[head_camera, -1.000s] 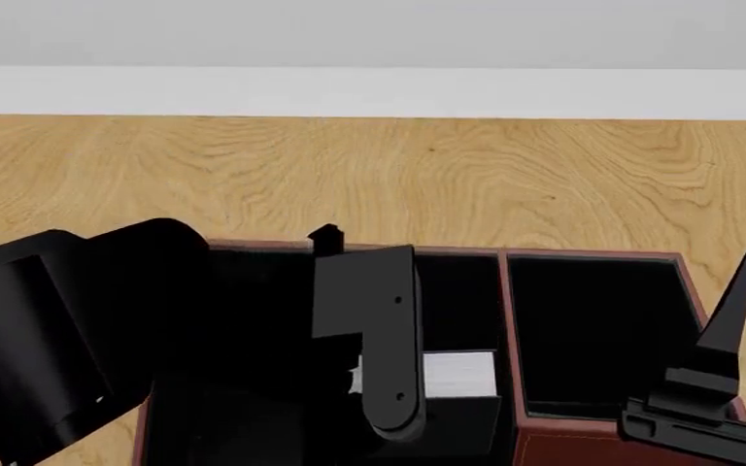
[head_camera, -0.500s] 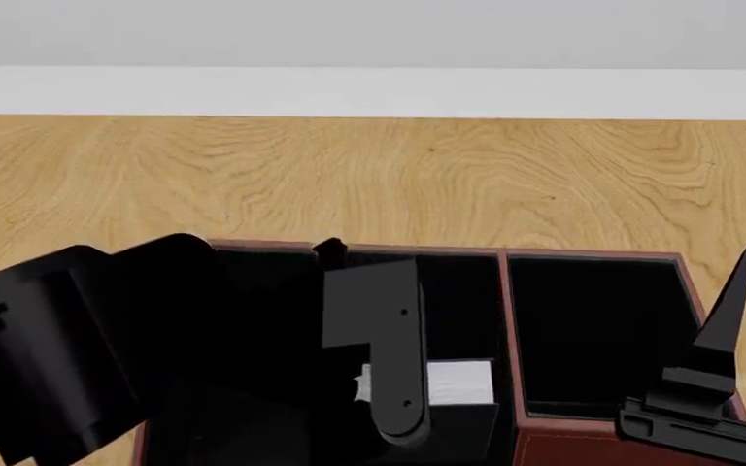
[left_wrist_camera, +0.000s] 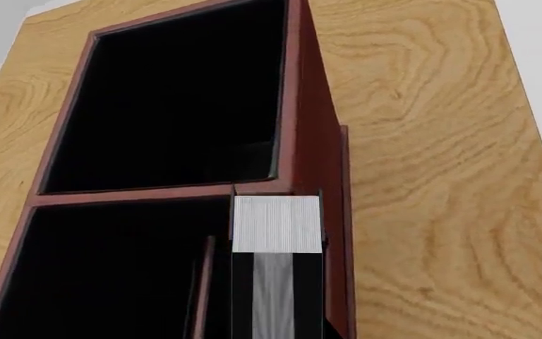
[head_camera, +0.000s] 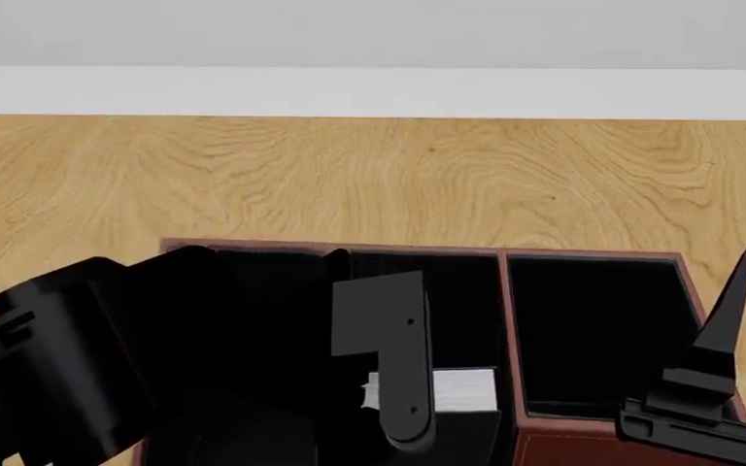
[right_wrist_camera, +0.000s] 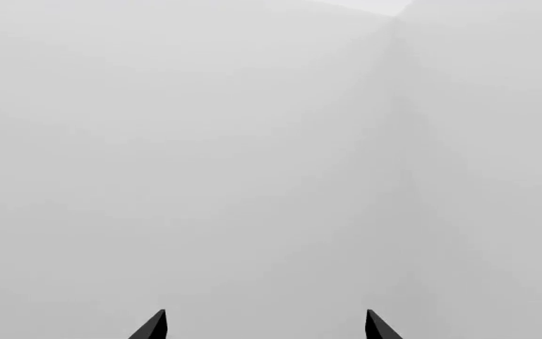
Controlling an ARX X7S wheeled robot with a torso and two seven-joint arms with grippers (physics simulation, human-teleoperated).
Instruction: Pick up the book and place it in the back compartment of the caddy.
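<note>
The book (left_wrist_camera: 276,224) shows its white page block, with dark covers on both sides, and my left gripper (left_wrist_camera: 276,314) is shut on it. It stands on edge beside a reddish-brown wall of the caddy (left_wrist_camera: 310,127), just past a divider. In the head view the book (head_camera: 466,391) sits low inside the caddy (head_camera: 593,254), left of the divider; my left gripper (head_camera: 415,413) and arm cover part of it. It is in the front middle compartment. My right gripper (head_camera: 723,340) points upward by the caddy's right end, open and holding nothing (right_wrist_camera: 266,328).
The caddy stands on a wooden table (head_camera: 387,175) whose far edge meets a pale wall. My left arm (head_camera: 75,369) hides the caddy's left part. The right compartment (head_camera: 600,330) shows only its black inside. The right wrist view shows only a blank grey surface.
My left arm has slid down and a little right in the head view, and the book has sunk lower into the caddy with it. The right arm has not moved.
</note>
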